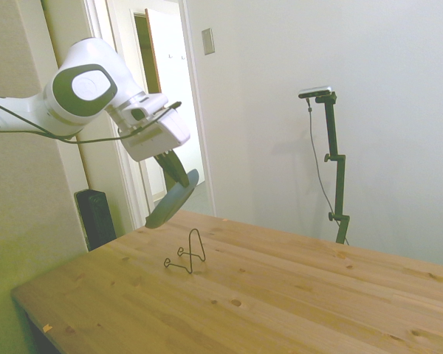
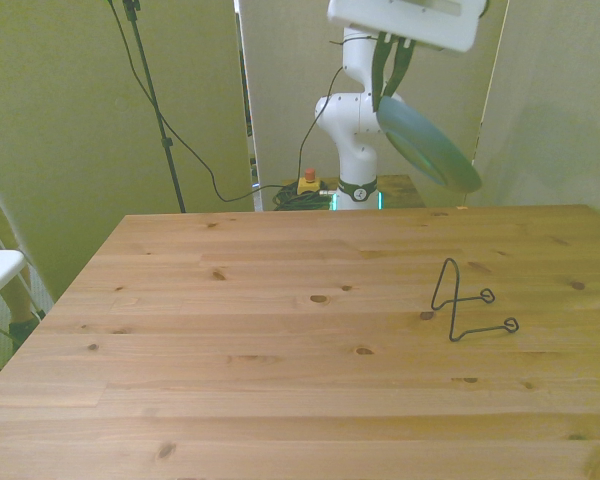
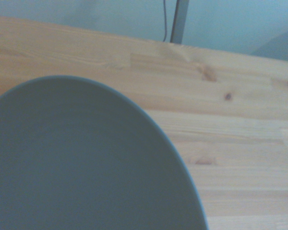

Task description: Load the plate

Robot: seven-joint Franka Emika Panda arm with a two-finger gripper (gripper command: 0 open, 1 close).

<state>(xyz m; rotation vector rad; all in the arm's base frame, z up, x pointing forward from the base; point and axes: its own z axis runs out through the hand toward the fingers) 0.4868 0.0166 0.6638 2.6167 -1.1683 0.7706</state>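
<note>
Side view: gripper [image 1: 176,168] was clamped on the upper rim of the plate [image 1: 170,200], which hung tilted below it, high above the wire stand [image 1: 187,255] on the table [image 1: 295,295]. Front view: gripper [image 2: 389,62] held the plate [image 2: 427,148] slanting down from its fingers, the stand [image 2: 463,301] resting well below. Wrist view: plate [image 3: 81,163] filled the near field, with table planks [image 3: 230,129] beyond.

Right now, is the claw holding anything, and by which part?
Yes: the claw holds the plate by its upper rim, tilted, high in the air above the table.
</note>
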